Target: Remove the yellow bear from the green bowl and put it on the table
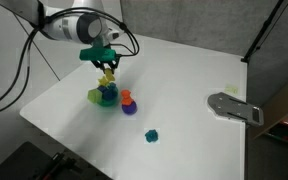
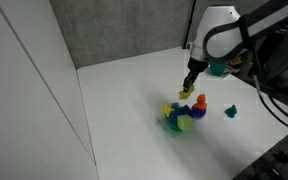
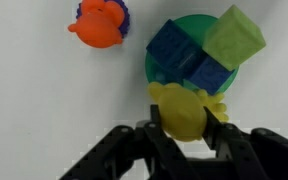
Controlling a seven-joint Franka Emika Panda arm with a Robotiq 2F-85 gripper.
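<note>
Gripper, in an exterior view, hangs from the arm over the table, clenched on the bear, which is held in the air above the bowl. A blue toy sits in the bowl; a red toy stands just beside it and a teal toy lies apart. A grey object rests near the table's edge. Dark grey backdrop behind.

In an exterior view, the gripper holds the bear above the bowl, with the red toy and teal toy nearby. The white table meets a pale panel.

Wrist view: the fingers grip the bear well above the bowl, which holds the blue toy and a yellow-green piece. The red toy is just beside the bowl.
</note>
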